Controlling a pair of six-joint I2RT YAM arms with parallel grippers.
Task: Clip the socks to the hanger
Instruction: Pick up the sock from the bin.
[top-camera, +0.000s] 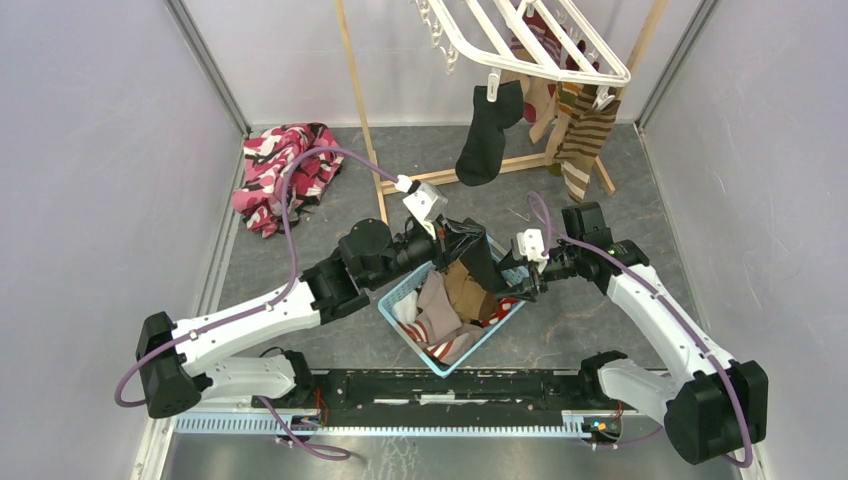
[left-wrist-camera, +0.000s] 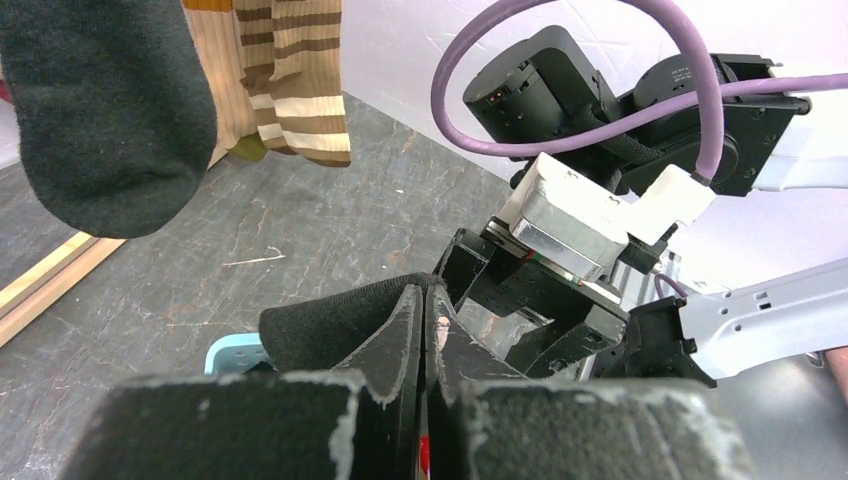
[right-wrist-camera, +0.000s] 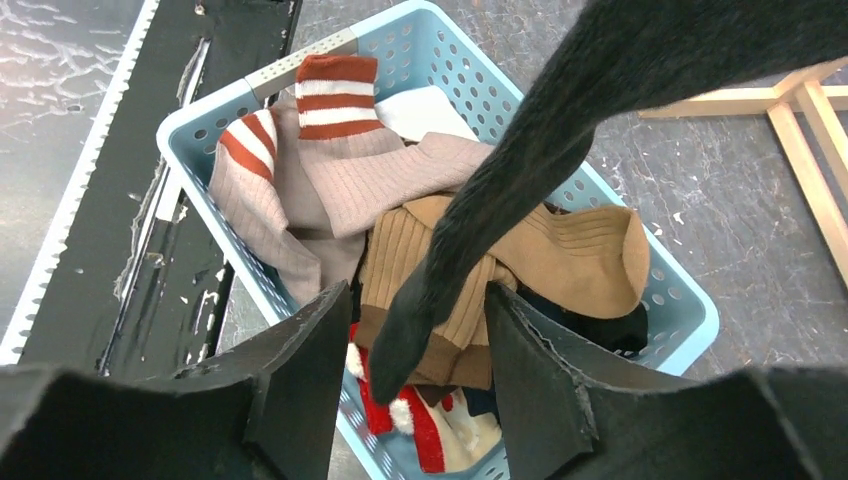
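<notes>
From above, the hanger (top-camera: 530, 45) is seen top right, and a black sock (top-camera: 485, 265) is held over the blue mesh basket (top-camera: 388, 305). In the left wrist view, the left gripper (left-wrist-camera: 425, 300) is shown clamped shut on it. In the right wrist view, the right gripper (right-wrist-camera: 418, 295) is caught open, its jaws set either side of the sock's dangling end. The grey mottled tabletop (top-camera: 650, 200) is boxed in by white walls (top-camera: 100, 150).

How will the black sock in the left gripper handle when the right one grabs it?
Likely floppy: the black sock hangs limp from the left gripper. Probably light, not slippery: fuzzy knit. Its toe may fold inside the right gripper.
</notes>
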